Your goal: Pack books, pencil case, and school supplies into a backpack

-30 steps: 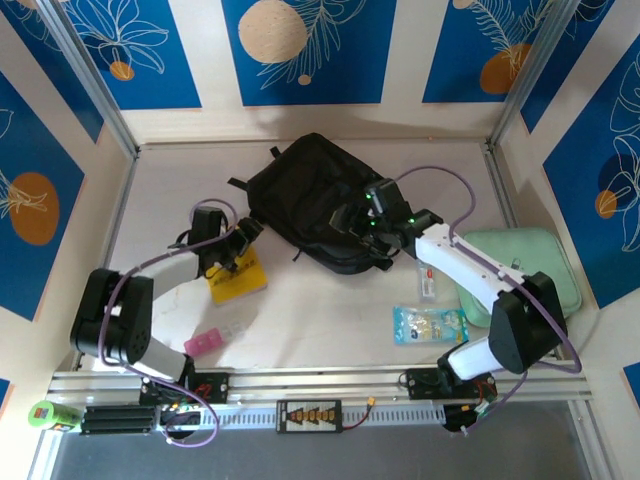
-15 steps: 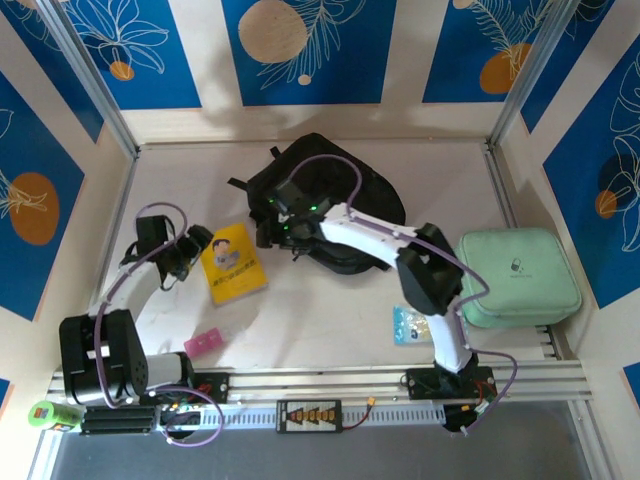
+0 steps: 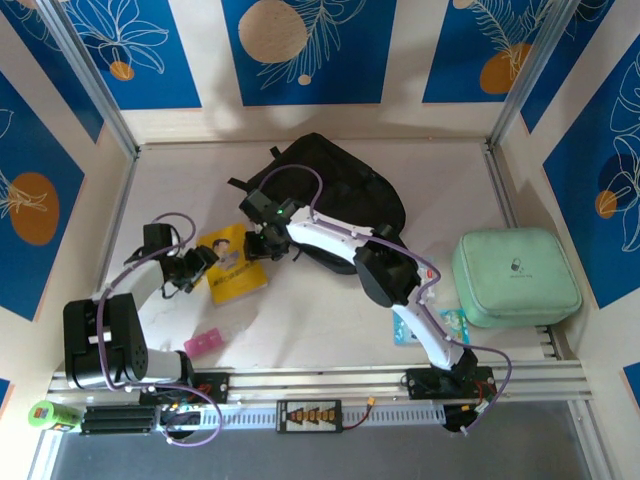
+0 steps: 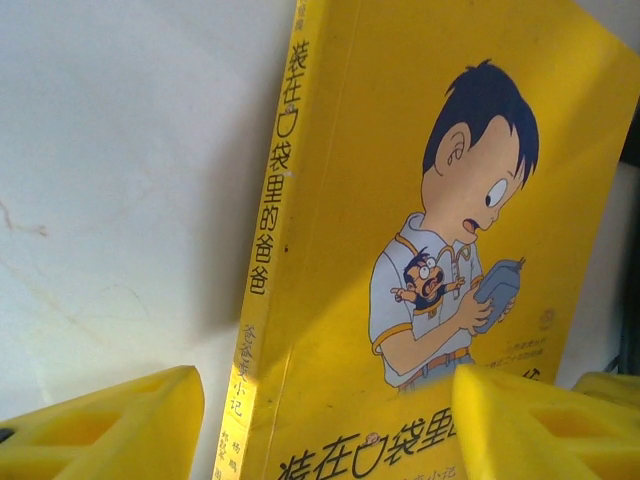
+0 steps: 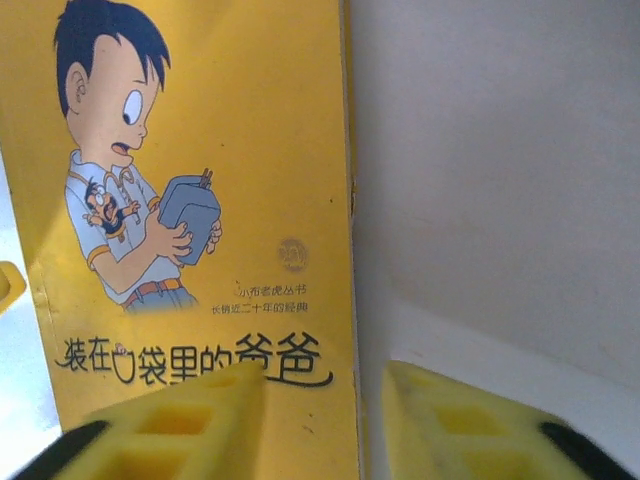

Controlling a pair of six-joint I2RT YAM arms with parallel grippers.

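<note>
Yellow book with a cartoon boy on its cover lies flat on the white counter, left of centre and just in front of the backpack's left corner.

Farthest left, the left tool sits low at the book's left edge. In the left wrist view its yellow fingers are spread wide. One finger is over bare counter and the other is over the cover, so the book's spine runs up between them. Nothing is pinched.

A small pink item lies nearer the arm bases, apart from the book.

At the book's far right corner is the right tool, with its arm reaching across from the right. In the right wrist view its fingers stand close together with a narrow gap. One is above the cover and the other is above the counter, and the book's right edge runs into the gap. They are parted and not clamped on anything.

Behind and to the right, the black backpack lies slumped at the middle of the counter. Well apart at the far right sits a mint-green zip case.
</note>
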